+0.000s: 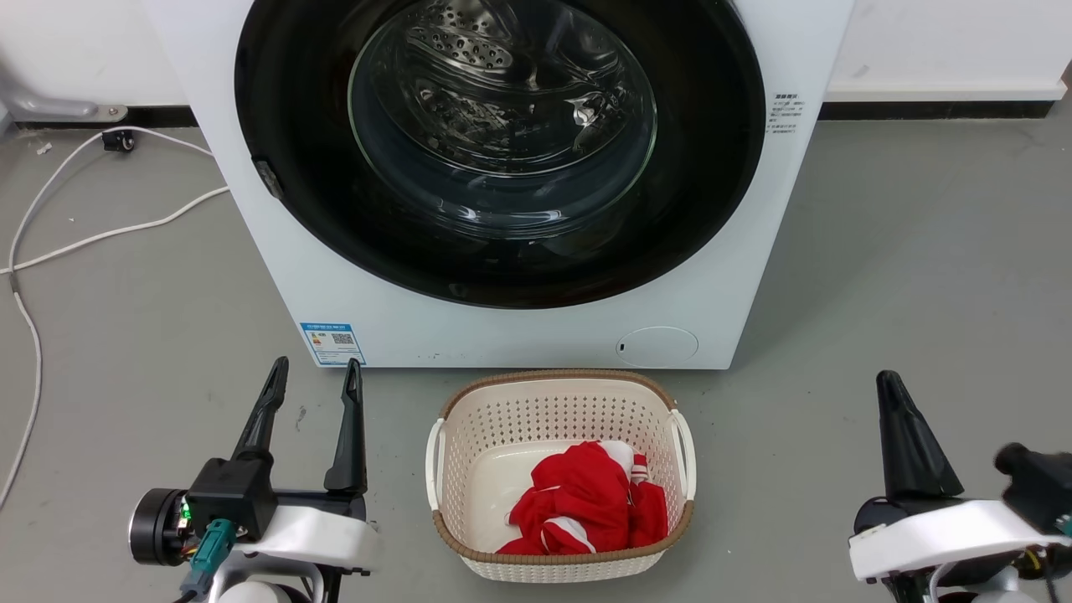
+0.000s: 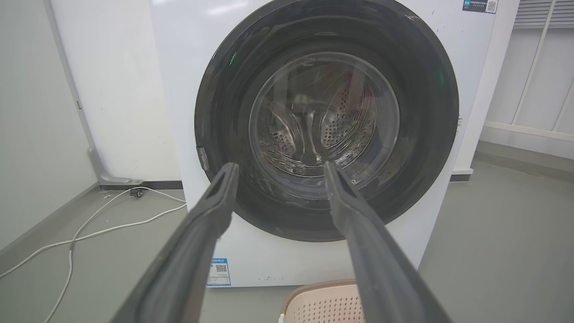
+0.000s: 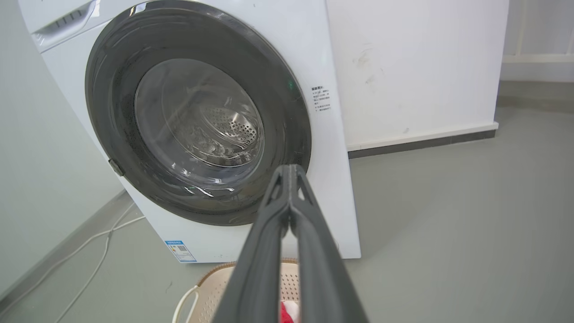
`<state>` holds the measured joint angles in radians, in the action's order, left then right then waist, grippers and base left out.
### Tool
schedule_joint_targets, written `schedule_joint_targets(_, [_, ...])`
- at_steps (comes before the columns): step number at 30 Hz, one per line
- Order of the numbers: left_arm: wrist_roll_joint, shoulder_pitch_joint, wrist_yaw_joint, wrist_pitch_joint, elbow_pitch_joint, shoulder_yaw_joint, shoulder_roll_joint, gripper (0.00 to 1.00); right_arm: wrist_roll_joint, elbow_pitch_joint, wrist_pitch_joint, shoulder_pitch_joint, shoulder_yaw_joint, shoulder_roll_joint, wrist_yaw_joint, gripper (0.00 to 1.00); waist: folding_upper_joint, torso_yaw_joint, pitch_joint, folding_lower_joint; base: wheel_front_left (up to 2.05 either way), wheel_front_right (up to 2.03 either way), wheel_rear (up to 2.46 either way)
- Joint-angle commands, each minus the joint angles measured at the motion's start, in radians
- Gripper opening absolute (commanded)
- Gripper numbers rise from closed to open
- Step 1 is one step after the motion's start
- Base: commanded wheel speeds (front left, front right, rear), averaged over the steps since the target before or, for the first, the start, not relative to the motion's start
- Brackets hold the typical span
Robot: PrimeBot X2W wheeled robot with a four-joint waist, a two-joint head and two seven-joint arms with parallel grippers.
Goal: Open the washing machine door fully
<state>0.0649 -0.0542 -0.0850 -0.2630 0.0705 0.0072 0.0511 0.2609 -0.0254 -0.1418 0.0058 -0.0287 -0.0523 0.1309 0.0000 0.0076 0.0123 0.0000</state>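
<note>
**Head view.** The big round shiny black washing machine door (image 1: 502, 142), with its bulging clear glass window, sits shut and flat against the front of the boxy white washing machine (image 1: 536, 331). The opening job looks not yet begun. A small grey tab (image 1: 268, 178) sits on the door's rim on the robot's left. It may be the spot to pull, but that is only a guess.

On the smooth grey floor (image 1: 921, 251), just in front of the machine, stands a cream plastic basket (image 1: 469, 452) with little holes and a brown rim. A soft red cloth with white stripes (image 1: 586, 502) lies crumpled inside, likely waiting to be washed.

The left tool (image 1: 316, 364) sits low, well apart from the door. Its 2 long dark fingers are spread apart and hold nothing. The right tool (image 1: 892, 389) looks like 1 dark pointed wedge here.

**Left wrist view.** The 2 spread fingers point at the lower half of the door, as if lined up to reach it. Behind the glass shines a metal drum (image 2: 341, 121) dotted with holes.

**Right wrist view.** The right tool's fingers are pressed together with nothing between them. They point toward the door's lower right edge.
</note>
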Motion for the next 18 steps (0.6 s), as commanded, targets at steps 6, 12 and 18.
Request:
schedule_joint_targets(6, [0.010,0.001,0.000,-0.002,0.006,-0.001,-0.001,1.00,0.421,-0.079,-0.074,-0.038,0.028,0.003,0.000,0.00,0.0000,0.003,-0.001,0.0000,0.00,0.00,0.00])
schedule_joint_targets(12, [0.019,-0.005,0.003,-0.002,0.009,-0.006,-0.001,1.00,0.784,-0.122,-0.112,-0.066,0.042,0.003,0.000,0.00,0.0000,0.008,0.001,0.0000,0.00,0.00,0.00])
schedule_joint_targets(18, [0.025,-0.017,0.007,-0.002,-0.006,0.000,-0.001,1.00,1.202,-0.148,-0.121,-0.154,0.019,0.003,0.000,0.00,0.0000,-0.002,0.031,0.0000,0.00,0.00,0.00])
